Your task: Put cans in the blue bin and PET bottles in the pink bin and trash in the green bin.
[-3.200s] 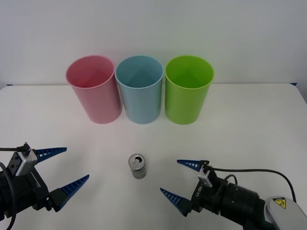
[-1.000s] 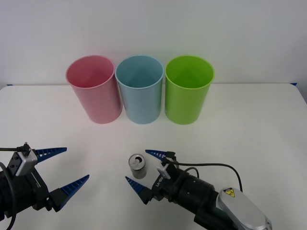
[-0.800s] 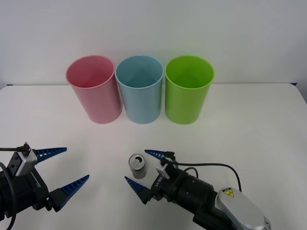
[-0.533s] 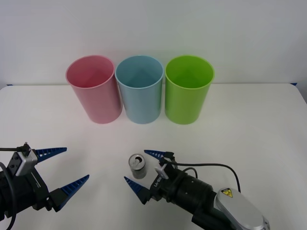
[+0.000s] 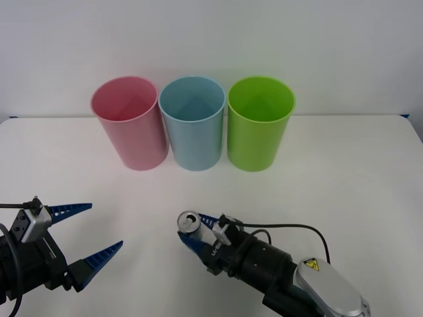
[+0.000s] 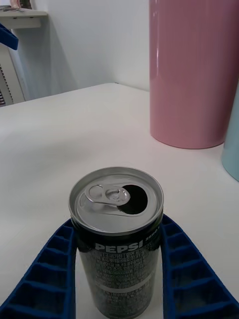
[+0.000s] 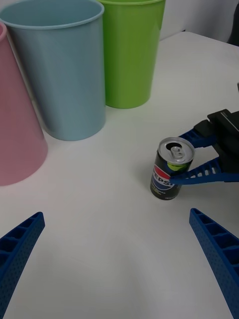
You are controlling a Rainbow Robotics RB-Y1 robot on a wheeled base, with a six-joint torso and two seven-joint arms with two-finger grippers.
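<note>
Right gripper, spread wide a moment ago, has now clamped the can; left gripper gapes empty

White table w/ plain white wall behind; black cable above tabletop.

The right gripper is closing its blue fingers in against the Pepsi can, where earlier they stood spread wide on either side of it. Before that, the gripper was sitting farther off, and it has since been sliding in until the can is sitting upright between its fingers.
</note>
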